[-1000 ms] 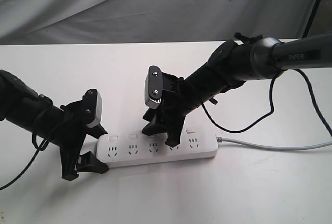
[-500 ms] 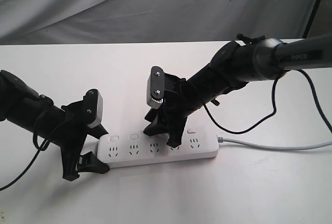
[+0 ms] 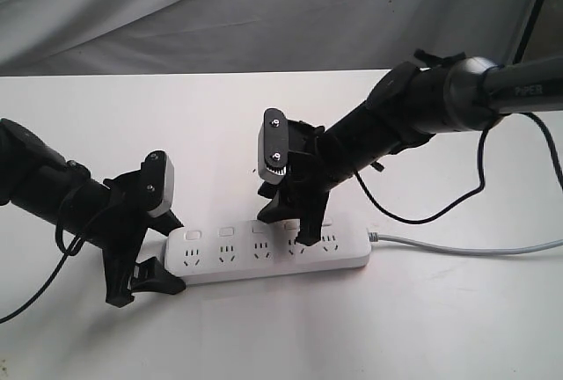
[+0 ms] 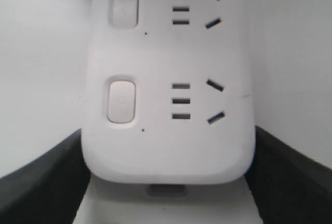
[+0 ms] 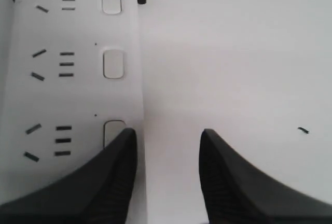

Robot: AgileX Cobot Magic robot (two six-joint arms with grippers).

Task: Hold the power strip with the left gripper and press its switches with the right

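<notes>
While the left gripper (image 4: pixel 167 133) clamps the power strip (image 3: pixel 264 257), the right gripper (image 5: pixel 168 136), jaws spread, should press one tip squarely down on its switch (image 5: pixel 113 129).

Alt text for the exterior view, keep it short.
A white power strip lies on a white table, one end gripped by the left gripper. The right gripper, fingers open, reaches down with one finger at the row of switches.
</notes>
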